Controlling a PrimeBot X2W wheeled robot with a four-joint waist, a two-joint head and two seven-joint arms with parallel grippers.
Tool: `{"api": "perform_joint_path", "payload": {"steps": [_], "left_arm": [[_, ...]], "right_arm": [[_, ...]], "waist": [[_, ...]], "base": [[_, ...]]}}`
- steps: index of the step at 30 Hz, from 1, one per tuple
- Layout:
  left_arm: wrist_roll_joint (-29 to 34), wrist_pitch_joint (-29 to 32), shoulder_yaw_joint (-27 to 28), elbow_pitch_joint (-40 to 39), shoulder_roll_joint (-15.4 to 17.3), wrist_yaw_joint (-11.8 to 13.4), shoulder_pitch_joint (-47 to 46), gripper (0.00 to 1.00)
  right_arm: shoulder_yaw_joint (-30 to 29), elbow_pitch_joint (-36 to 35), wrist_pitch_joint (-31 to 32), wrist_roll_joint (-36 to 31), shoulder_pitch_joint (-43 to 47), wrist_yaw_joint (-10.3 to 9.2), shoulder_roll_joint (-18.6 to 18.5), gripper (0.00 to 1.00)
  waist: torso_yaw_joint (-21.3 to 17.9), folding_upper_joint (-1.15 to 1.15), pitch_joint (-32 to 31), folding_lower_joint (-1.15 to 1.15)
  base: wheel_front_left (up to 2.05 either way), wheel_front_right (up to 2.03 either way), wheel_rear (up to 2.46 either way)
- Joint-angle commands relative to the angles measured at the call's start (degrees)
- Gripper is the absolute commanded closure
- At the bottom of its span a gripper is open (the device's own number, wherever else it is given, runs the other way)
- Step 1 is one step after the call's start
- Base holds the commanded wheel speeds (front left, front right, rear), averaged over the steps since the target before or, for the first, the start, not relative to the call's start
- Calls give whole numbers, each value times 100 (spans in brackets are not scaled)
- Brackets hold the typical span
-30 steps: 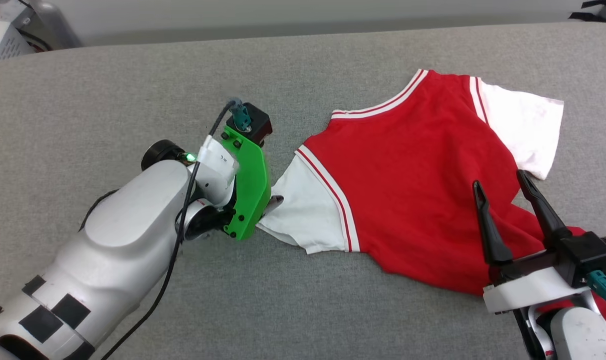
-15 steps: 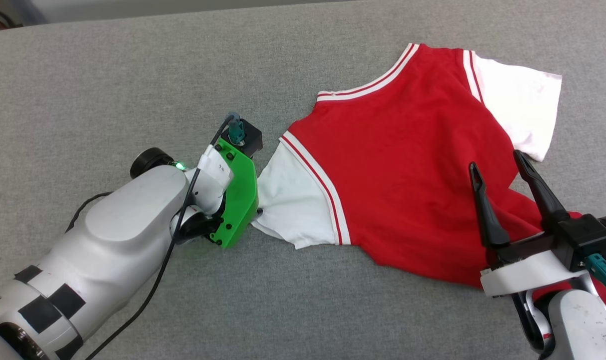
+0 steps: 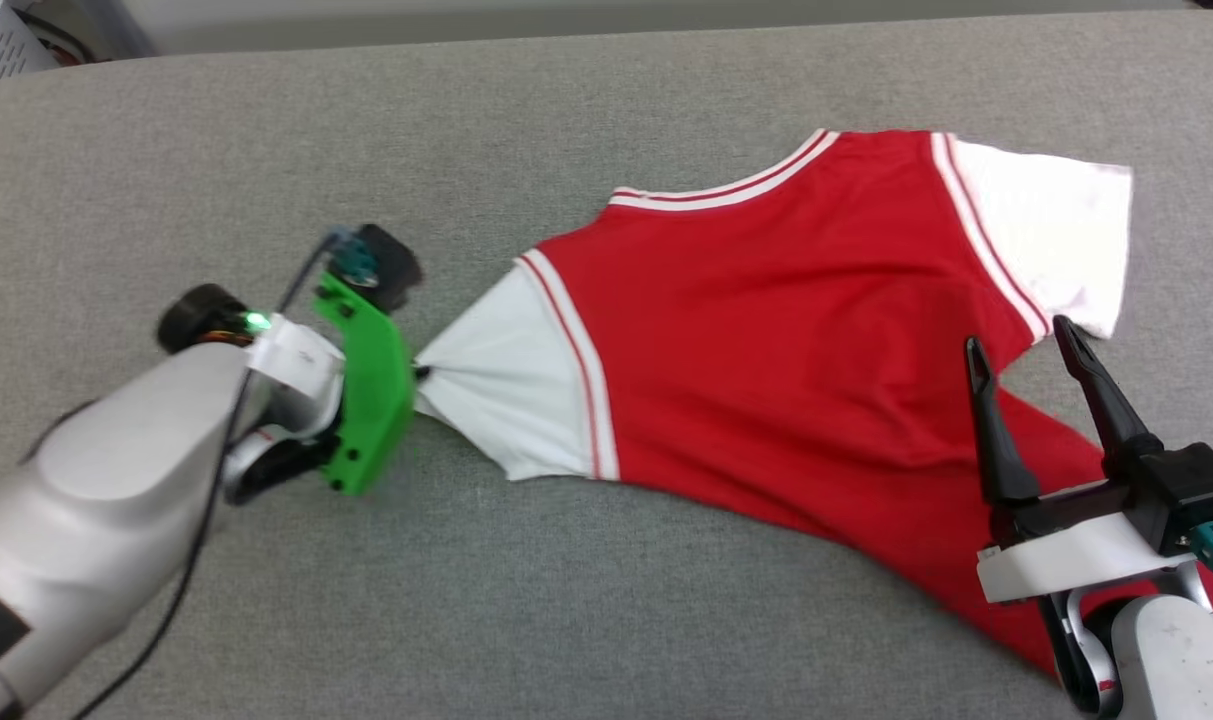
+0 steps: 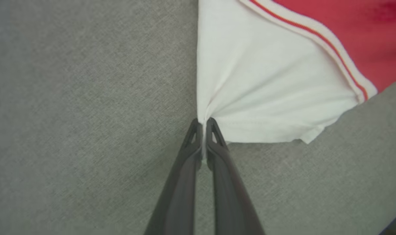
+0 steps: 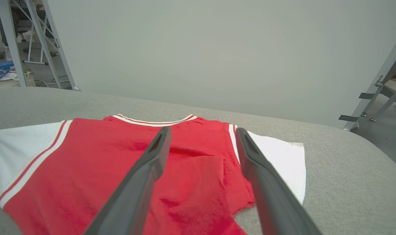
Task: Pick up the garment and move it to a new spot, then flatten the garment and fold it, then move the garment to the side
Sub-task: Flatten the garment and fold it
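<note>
Grey fabric surface [image 3: 606, 90]; pale wall [image 5: 198, 49]; metal frame [image 5: 385, 65].

In the head view the green bracket [image 3: 366, 400] on my left wrist covers nearly all of my left claw [image 3: 421, 375], and that whole forearm [image 3: 106, 490] is blurred. My right claw [image 3: 1016, 335] and its wrist cover the lower corner of the garment [image 3: 766, 330]. The left wrist view cuts off its red body at the top and right edges.
</note>
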Motion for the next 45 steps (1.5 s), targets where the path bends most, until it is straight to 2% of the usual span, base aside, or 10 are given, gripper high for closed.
{"api": "perform_joint_path", "payload": {"steps": [1, 10, 16, 20, 22, 23, 31, 35, 40, 45], "left_arm": [[-61, -17, 48, 33, 170, -14, -147, 100], [-152, -117, 373, 677, 698, 220, -448, 100], [-93, -245, 343, 1483, 587, 315, -385, 100], [-222, -370, 350, 1999, 332, 322, -164, 99], [-268, -470, 354, 2167, 181, 284, -86, 41], [-269, -593, 370, 2239, 105, 266, -73, 0], [9, -1570, 399, 2467, -201, 176, -250, 0], [-174, -1709, 583, 2351, -221, 107, -418, 0], [-426, -1176, 670, 2130, -63, 44, -747, 0], [-961, 66, 651, 1861, 85, 4, -934, 0]], "right_arm": [[4, -33, -26, -40, 36, -4, 17, 0], [78, -27, -26, -27, -115, -4, -15, 0], [24, 7, -26, -32, -169, -4, -25, 0], [-5, 46, -26, -36, -176, -4, -42, 0], [-37, 56, -26, -43, -164, -4, -47, 0], [-62, 64, -26, -52, -153, -4, -50, 0], [-205, 80, -26, -60, -25, -4, -75, 0], [-255, 71, -26, -58, 89, -4, -54, 0], [-271, 35, -26, -56, 125, -4, -36, 0], [-286, -14, -26, -38, 99, -4, -26, 0]], "waist": [[10, 0, 7, 0], [-217, 0, 267, 0], [-368, 0, 415, 0], [-391, 0, 433, 0], [-365, 0, 406, 0], [-337, 0, 378, 0], [-33, 0, 11, 0], [92, 0, -121, 0], [135, 0, -122, 0], [87, 0, 5, 0]], "base": [[0, 0, 0], [0, 0, 0], [0, 0, 0], [0, 0, 0], [0, 0, 0], [0, 0, 0], [0, 0, 0], [0, 0, 0], [0, 0, 0], [0, 0, 0]]}}
